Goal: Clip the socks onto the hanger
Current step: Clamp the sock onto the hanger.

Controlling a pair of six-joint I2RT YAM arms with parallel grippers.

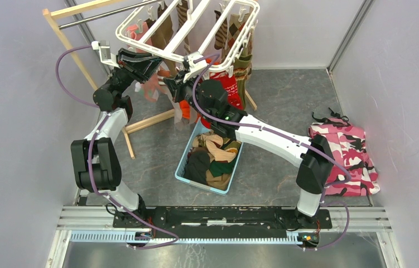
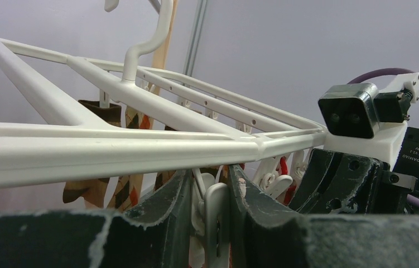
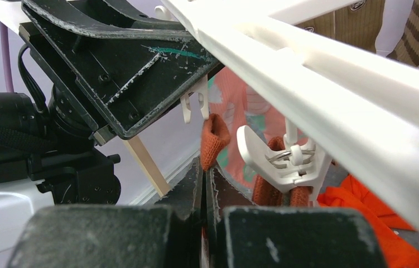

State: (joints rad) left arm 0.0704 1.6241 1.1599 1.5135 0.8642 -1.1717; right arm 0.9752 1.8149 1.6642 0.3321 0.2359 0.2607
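The white hanger (image 1: 187, 28) hangs at the back with several socks clipped on; its frame also shows in the left wrist view (image 2: 112, 148) and the right wrist view (image 3: 318, 72). My left gripper (image 1: 145, 60) is under the frame's near-left edge, its fingers (image 2: 211, 178) shut on a dangling white clip (image 2: 216, 218). My right gripper (image 1: 174, 89) is just right of it, its fingers (image 3: 203, 170) shut on the orange knit cuff of a sock (image 3: 213, 139), whose orange and pale length hangs below (image 1: 183, 114). A neighbouring white clip (image 3: 285, 159) grips orange fabric.
A light-blue basket (image 1: 183, 167) of brown, green and black socks sits on the floor below the hanger. A wooden rail stand (image 1: 76, 53) rises at the left. A pink camouflage garment (image 1: 346, 156) lies at the right. Red patterned socks (image 1: 230, 89) hang behind my right arm.
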